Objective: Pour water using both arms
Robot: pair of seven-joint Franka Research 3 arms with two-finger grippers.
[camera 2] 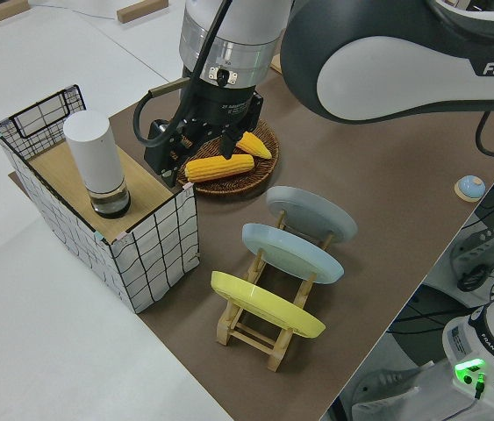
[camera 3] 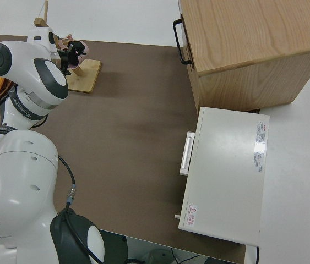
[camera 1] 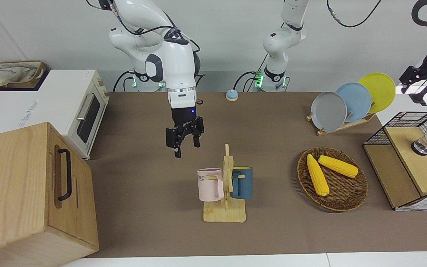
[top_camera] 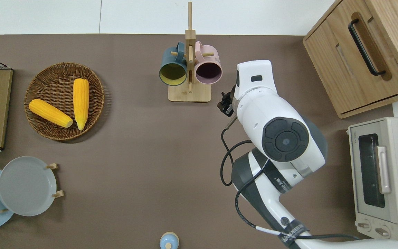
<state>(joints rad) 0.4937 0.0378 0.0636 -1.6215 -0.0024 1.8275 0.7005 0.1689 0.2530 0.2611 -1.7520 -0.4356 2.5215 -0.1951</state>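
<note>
right gripper point(camera 1: 184, 139): fingers look spread wide with nothing in them. It hangs over bare desk point(top_camera: 143, 145), roughly 5 o'clock of the pink mug point(top_camera: 208, 69) (12 o'clock = away from the robots).
left gripper point(camera 2: 176, 145): fingers look apart and empty too. It's up high, a little way off from the white bottle point(camera 2: 97, 162), which stands in the wire basket point(camera 2: 154, 254) out at the desk's 9 o'clock end.
mugs: the pink one and the blue mug point(top_camera: 173, 69) both hang on the pegs of the mug rack point(top_camera: 189, 97), toward 12 o'clock.
risk, mug side: I reckon a sideways pull could snag the handle on its peg and tip the light rack, blue mug included.
risk, bottle side: it's tall, smooth and round, so an off-centre squeeze could knock it over or let it slip.
risk, pouring: two arms meeting mid-desk means a bad line-up puts water on the desk.
</note>
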